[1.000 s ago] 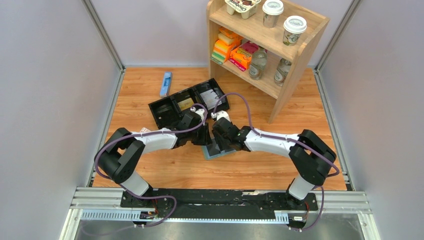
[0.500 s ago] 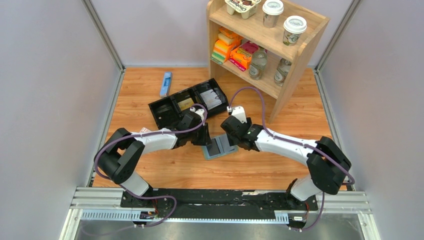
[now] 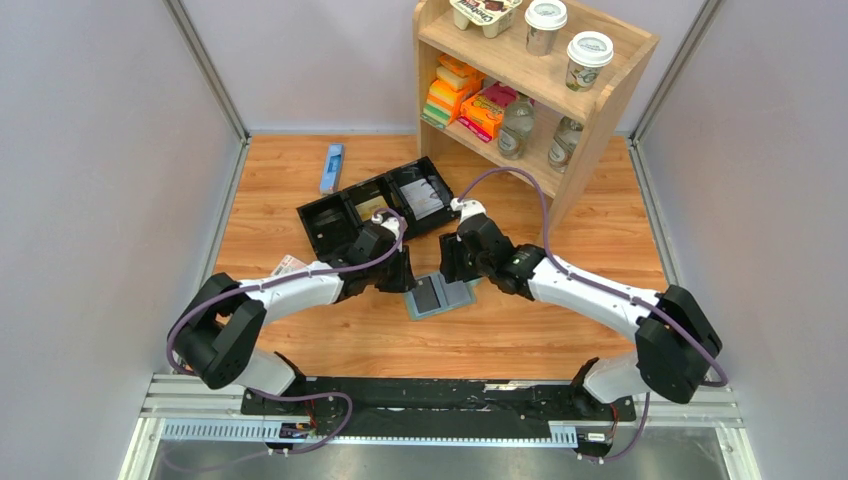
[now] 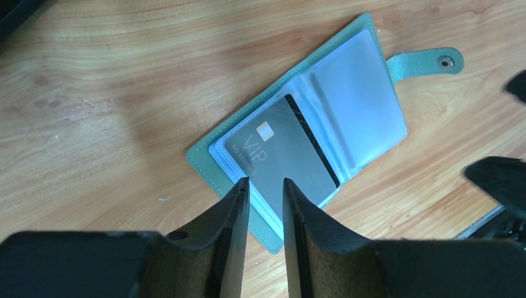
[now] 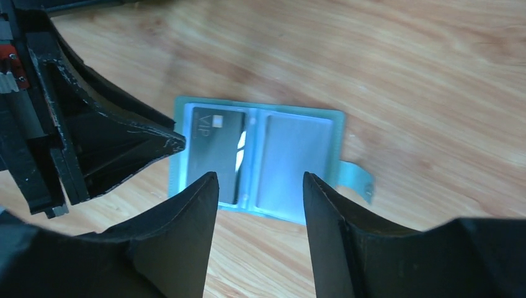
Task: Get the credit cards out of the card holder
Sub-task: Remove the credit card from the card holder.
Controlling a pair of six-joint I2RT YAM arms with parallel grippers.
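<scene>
Here the card holder (image 3: 455, 297) lies spread open and flat on the wooden desk (image 3: 560, 330), near its middle, with the pale blue pockets facing up. In the left wrist view a dark grey card (image 4: 282, 155) marked VIP sits in the pocket nearer the left gripper (image 4: 265, 186), and the other pocket looks pale and bare. The little closing tab (image 4: 428, 62) sticks out at about 2 o'clock from the holder in that view.

In the top view the left gripper (image 3: 400, 275) is at the holder's 9 o'clock. Its jaws are only narrowly parted with nothing between them, and the tips are at the edge of the card side. The right gripper (image 3: 450, 268) hangs over the holder's 12 o'clock edge. Its jaws are spread wide and grip nothing, and in its own wrist view they frame the holder (image 5: 291, 155) from above.

A black three-compartment tray (image 3: 330, 225) sits at 11 o'clock from the holder, and a wooden shelf (image 3: 600, 90) stands at 1 o'clock.
</scene>
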